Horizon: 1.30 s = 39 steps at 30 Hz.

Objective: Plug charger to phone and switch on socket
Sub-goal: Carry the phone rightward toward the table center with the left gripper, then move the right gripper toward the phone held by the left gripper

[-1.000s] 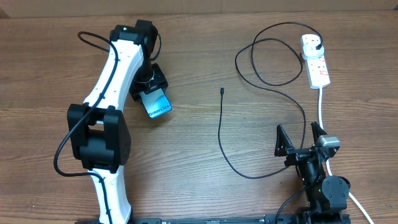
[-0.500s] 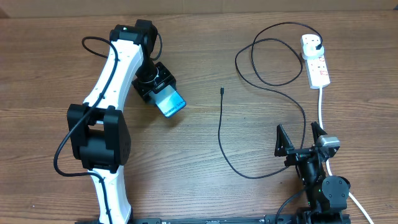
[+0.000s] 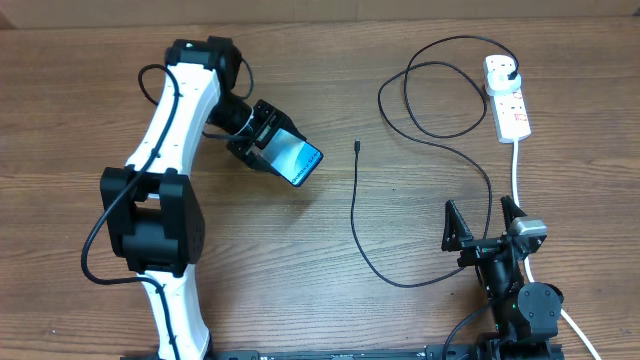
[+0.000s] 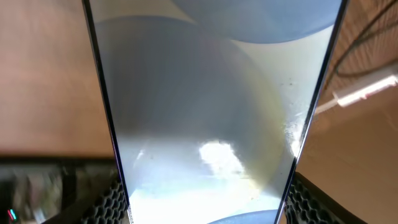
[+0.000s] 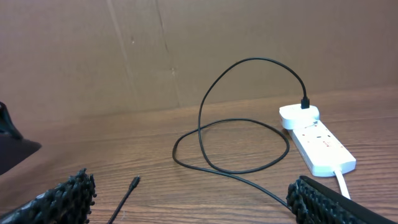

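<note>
Left gripper (image 3: 268,140): fingers pinch the phone (image 3: 299,161)
Right gripper (image 3: 482,217): fingers spread wide, empty
Socket (image 3: 508,100): far right corner of tabletop (image 3: 330,310)

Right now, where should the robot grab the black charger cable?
Just behind its small connector tip, from above, pinching across the cable. That end lies flat and free on the table, and the stretch behind it runs straight.

This looks like a robotics lab bench: my left arm (image 3: 165,130) and right arm (image 3: 515,295) rise from six o'clock of a wood-grain table (image 3: 300,260), a plain cardboard backdrop (image 5: 186,50) walling twelve o'clock.
</note>
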Each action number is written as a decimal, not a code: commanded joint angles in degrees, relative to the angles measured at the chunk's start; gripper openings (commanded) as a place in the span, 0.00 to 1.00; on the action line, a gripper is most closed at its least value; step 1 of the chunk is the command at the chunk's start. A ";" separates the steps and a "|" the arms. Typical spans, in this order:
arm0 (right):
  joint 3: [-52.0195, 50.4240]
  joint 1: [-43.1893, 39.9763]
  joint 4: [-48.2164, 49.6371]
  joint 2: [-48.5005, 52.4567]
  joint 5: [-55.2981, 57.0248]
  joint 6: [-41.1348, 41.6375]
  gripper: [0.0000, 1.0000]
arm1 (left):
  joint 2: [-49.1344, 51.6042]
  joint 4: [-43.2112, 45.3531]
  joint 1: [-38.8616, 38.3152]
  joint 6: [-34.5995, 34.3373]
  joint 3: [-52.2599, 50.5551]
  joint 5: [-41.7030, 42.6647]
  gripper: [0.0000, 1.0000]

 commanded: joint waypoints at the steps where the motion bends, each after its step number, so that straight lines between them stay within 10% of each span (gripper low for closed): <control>1: -0.61 0.33 0.17 -0.57 0.66 -0.07 1.00 | 0.02 -3.30 0.87 -1.01 1.75 10.47 0.04; 20: -0.55 0.33 0.20 -0.57 -1.99 12.20 1.00 | 0.02 -8.22 2.78 5.57 1.75 23.47 0.04; 28: 4.68 0.31 -1.99 5.18 -12.37 18.16 1.00 | 0.02 -5.27 3.30 5.49 1.75 15.43 0.04; 39: 32.17 0.33 -8.76 42.12 -31.36 18.23 1.00 | 0.02 1.73 3.28 -4.90 1.75 -5.92 0.04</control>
